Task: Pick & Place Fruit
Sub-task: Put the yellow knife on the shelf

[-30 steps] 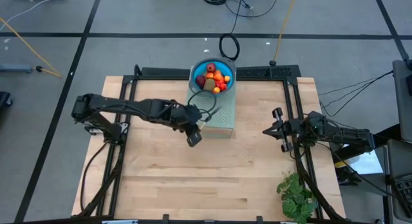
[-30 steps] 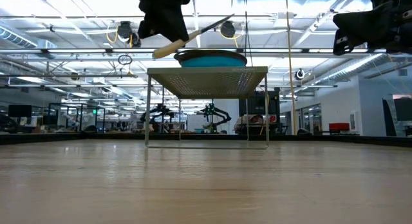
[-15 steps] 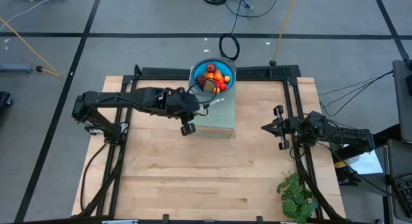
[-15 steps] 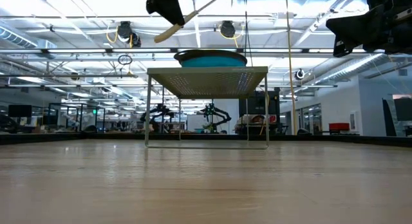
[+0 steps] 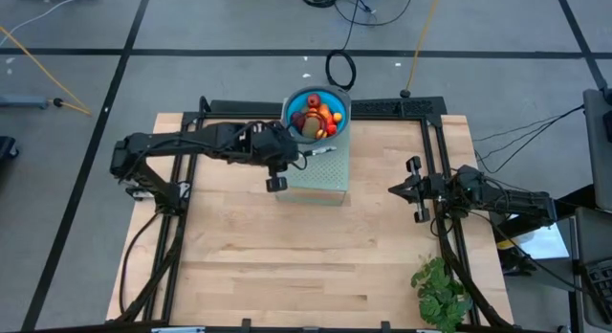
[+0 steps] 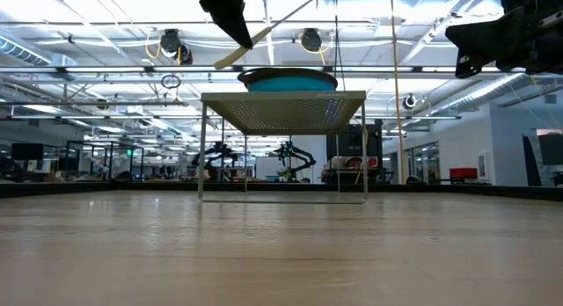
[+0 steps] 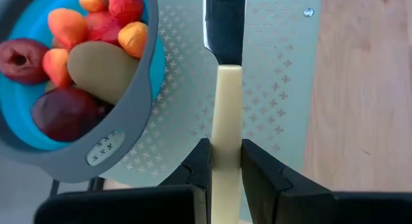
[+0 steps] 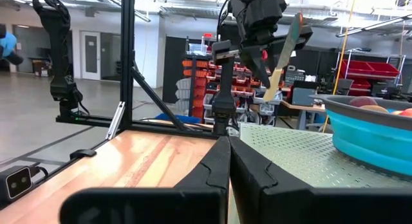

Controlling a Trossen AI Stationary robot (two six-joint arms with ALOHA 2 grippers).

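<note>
Left wrist view shows the left hand (image 7: 225, 166) pinching the knife (image 7: 226, 114) beside the fruit (image 7: 84, 53); right hand (image 8: 228, 163) pressed together

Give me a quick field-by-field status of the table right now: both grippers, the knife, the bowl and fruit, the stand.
left gripper: shut on the slim pale-handled knife, held in the air above the stand, beside the bowl
knife blade: points over the stand top
blue bowl with grey rim: sits on the perforated pale-green metal stand, at its far end
fruit: all in the bowl: dark red, orange, olive-brown pieces
right gripper: shut, empty, waiting at the table's right side
leafy green bunch: near right corner of the wooden table
</note>
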